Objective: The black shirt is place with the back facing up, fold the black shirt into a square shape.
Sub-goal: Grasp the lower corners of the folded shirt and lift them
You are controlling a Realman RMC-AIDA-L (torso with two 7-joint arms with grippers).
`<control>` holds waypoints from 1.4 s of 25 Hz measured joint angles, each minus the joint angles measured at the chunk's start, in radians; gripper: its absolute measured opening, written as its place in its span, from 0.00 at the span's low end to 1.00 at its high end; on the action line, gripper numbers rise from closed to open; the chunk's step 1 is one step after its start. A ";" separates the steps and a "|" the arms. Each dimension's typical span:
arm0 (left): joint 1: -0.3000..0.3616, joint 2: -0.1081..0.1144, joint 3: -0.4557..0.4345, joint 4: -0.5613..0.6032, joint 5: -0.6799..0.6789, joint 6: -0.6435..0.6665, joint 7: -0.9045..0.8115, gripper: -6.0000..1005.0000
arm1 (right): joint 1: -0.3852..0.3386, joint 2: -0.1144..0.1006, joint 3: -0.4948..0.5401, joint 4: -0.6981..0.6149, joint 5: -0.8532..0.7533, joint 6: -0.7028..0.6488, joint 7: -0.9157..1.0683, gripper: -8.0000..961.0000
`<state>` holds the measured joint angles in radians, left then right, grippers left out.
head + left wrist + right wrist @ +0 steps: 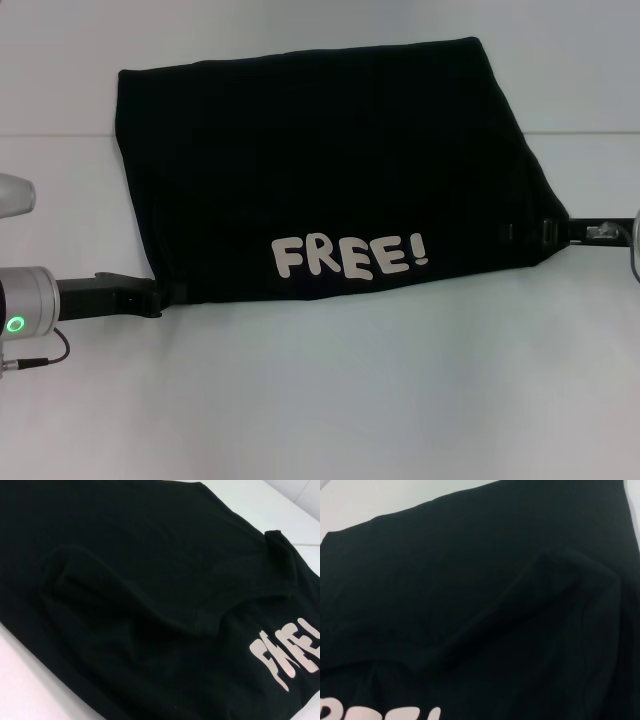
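The black shirt [330,160] lies folded over on the white table [350,400], and a white "FREE!" print [350,257] faces up near its front edge. My left gripper [165,297] is at the shirt's front left corner, shut on the fabric. My right gripper [530,232] is at the front right corner, still open and closing on the fabric, which is drawn out to a point there. The left wrist view shows creased black fabric [125,580] and part of the print [287,655]. The right wrist view shows a folded ridge of the fabric [520,605].
The white table runs all round the shirt, with bare surface in front of it. A pale seam [60,135] crosses the table behind the shirt's left side.
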<state>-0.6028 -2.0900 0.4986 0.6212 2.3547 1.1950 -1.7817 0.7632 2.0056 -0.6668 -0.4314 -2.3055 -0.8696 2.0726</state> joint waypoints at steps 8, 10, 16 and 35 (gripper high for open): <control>0.000 0.002 0.000 0.000 0.002 -0.003 -0.001 0.01 | -0.032 -0.013 0.010 -0.017 0.056 -0.060 -0.026 0.56; 0.000 0.002 0.000 -0.001 0.002 -0.003 -0.001 0.01 | -0.036 -0.015 0.012 -0.018 0.057 -0.061 -0.026 0.46; 0.000 0.002 -0.002 -0.004 0.002 -0.003 -0.002 0.01 | -0.048 -0.015 0.012 -0.018 0.057 -0.060 -0.030 0.21; 0.054 0.020 -0.043 0.110 0.000 0.273 -0.043 0.01 | -0.228 -0.022 0.144 -0.186 0.058 -0.456 -0.169 0.04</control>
<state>-0.5488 -2.0702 0.4561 0.7310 2.3549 1.4684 -1.8245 0.5352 1.9833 -0.5230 -0.6175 -2.2474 -1.3252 1.9037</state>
